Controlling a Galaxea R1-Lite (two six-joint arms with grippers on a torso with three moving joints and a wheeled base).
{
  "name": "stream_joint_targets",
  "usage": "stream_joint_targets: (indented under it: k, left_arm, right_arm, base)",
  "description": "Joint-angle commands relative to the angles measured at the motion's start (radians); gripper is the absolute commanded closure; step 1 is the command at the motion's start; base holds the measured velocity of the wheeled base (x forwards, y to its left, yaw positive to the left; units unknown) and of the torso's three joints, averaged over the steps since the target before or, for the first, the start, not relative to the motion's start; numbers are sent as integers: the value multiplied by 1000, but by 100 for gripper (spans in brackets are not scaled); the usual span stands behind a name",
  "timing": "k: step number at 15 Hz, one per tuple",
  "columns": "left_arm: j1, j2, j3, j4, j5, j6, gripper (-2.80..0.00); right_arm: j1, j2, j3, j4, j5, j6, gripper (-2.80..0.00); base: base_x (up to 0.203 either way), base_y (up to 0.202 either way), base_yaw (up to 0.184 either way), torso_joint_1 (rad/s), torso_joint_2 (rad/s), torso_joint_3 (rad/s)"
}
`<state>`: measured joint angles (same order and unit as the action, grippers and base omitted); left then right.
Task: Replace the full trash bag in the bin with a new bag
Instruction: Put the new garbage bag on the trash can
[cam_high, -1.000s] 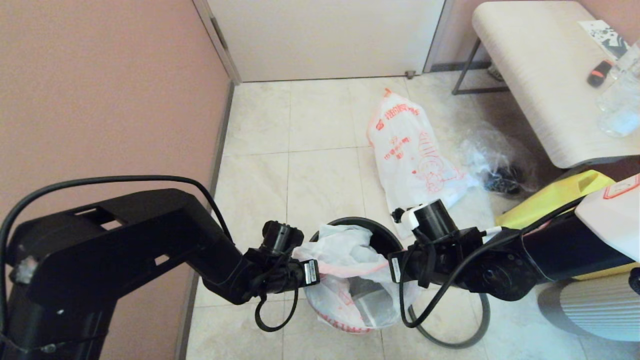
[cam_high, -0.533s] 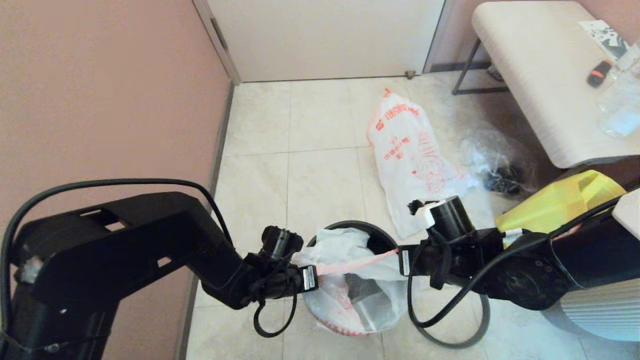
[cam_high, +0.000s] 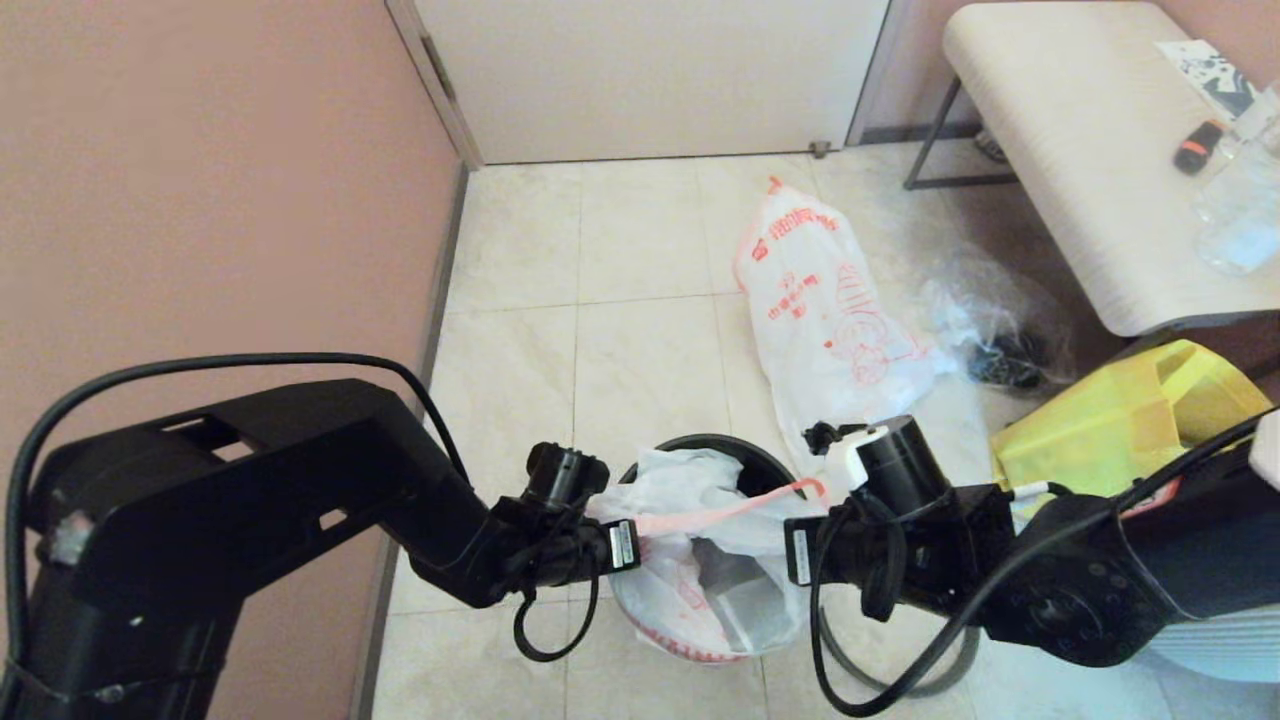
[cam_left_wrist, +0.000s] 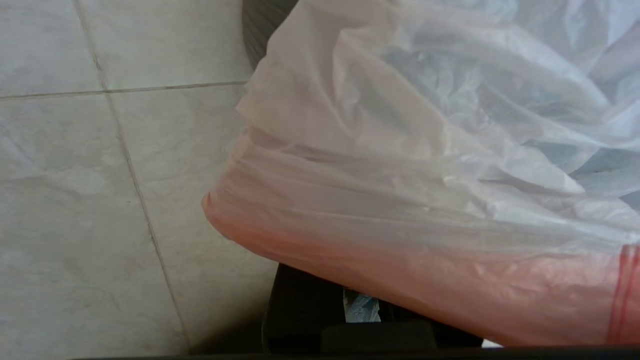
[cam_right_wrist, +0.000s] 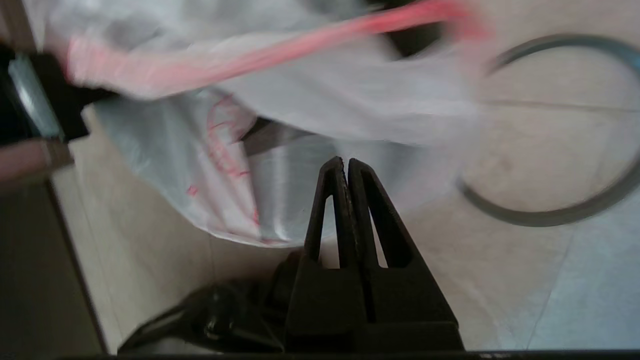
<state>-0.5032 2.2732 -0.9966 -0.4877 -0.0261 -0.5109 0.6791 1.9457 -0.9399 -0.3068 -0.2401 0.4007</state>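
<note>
My left pincer (cam_high: 632, 545) gripped the orange rim of the new bag (cam_high: 700, 560), draped over the bin (cam_high: 765, 465). My right pincer (cam_right_wrist: 346, 165) was clenched empty beside it. The full trash bag (cam_high: 825, 300) lay on the floor beyond.

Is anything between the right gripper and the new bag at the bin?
Nothing visible does. The right gripper, shut and empty, points straight at the new bag, which is draped over the bin.

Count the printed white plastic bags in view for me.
2: the new bag in the bin between both arms, and the full trash bag on the floor beyond it. None seems hidden.
</note>
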Motion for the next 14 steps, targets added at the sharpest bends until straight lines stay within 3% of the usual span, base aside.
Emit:
stream_joint_targets:
  k: [1,4,14]
  left_arm:
    - [0,2,0,-5,0,-3,0]
    - [-1,4,-3,-5,-1,-1,0]
    - [-13,0,6,-5,-3,5,0]
  right_arm:
    - [18,91,-35,-6,7,-2,0]
    - [32,201,-132,-51,58,-34,0]
    - [-19,404,-564,-56,82,-67,0]
  base:
    - [0,0,0,0,0,0]
    - [0,0,0,0,0,0]
    - [0,0,0,0,0,0]
